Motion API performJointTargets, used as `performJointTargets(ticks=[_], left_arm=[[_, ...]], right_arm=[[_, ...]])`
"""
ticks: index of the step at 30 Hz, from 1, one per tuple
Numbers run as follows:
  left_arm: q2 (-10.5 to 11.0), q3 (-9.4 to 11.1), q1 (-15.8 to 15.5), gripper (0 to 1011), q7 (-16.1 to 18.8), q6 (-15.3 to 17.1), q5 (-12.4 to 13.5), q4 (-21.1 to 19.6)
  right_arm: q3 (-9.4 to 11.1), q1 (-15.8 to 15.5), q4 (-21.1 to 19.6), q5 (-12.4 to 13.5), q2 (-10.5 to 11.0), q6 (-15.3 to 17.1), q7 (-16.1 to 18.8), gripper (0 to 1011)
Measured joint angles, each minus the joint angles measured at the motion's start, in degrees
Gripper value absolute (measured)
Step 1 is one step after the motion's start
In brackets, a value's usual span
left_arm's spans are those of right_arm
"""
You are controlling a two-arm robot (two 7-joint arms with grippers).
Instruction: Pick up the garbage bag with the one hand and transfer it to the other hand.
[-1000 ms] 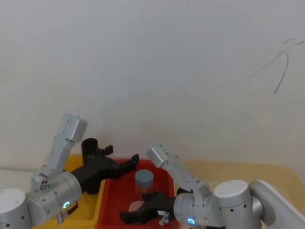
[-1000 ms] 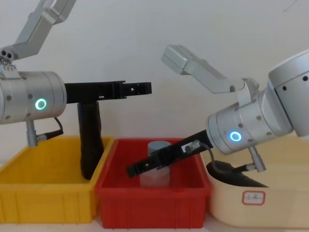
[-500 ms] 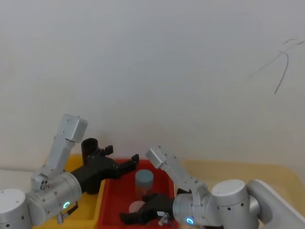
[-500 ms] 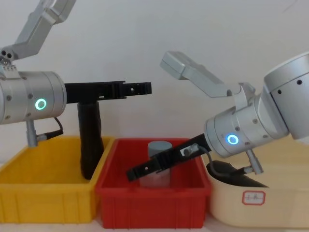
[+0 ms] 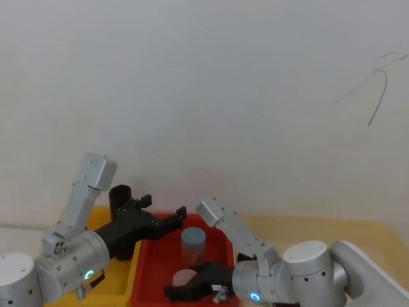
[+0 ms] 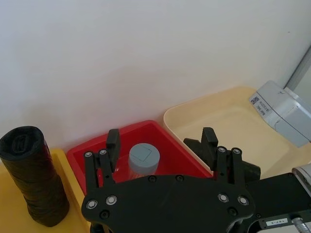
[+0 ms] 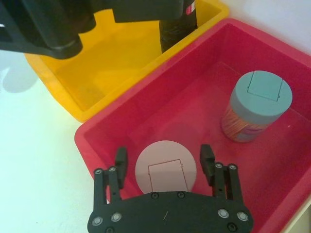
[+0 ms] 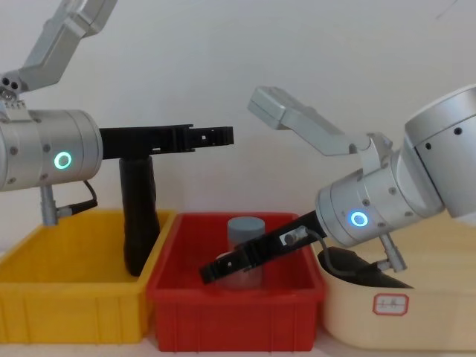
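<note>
- We see the left tool point(image 8: 212, 135), on the wrist with the green ring, held level above the seam between the yellow bin point(image 8: 44, 312) and the red bin point(image 8: 223, 316); its fingers point(image 6: 113, 141) stand apart with nothing between them.
- The right tool point(image 7: 165, 160), on the wrist with the blue ring, slants down into the red bin; its fingers point(image 7: 206, 158) are spread on either side of a pink round lid point(image 7: 165, 166) below them, and we cannot tell whether they touch it.
- The garbage bag point(image 8: 139, 216) stands upright in the yellow bin, against the wall next to the red bin, just under the left tool and not gripped by it; in the right wrist view a red-and-white band point(image 7: 190, 7) shows on the roll.
- Farther back in the red bin we see an orange-patterned jar with a grey-blue lid point(image 7: 257, 104), upright and apart from the pink lid.
- A cream tub point(image 8: 416, 316) sits just beside the red bin on the robot's right, with a dark object point(image 8: 364, 271) lying in it.
</note>
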Motion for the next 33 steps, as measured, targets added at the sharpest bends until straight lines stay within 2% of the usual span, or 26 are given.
performJointTargets(ticks=[2, 10, 23, 33], left_arm=[[0.0, 0.0, 0.0, 1002, 0.0, 0.0, 0.0, 0.0], [0.0, 0.0, 0.0, 1002, 0.0, 0.0, 0.0, 0.0], [0.0, 0.0, 0.0, 1002, 0.0, 0.0, 0.0, 0.0], [0.0, 0.0, 0.0, 1002, 0.0, 0.0, 0.0, 0.0]], right_arm=[[0.0, 0.1, 0.1, 0.0, 0.0, 0.0, 0.0, 886], [-0.1, 0.2, 0.4, 0.0, -0.1, 0.0, 0.0, 665], [0.3, -0.1, -0.1, -0.1, 0.1, 0.0, -0.4, 665], [3.2, -2.3, -5.2, -0.4, 1.6, -0.7, -4.1, 665]])
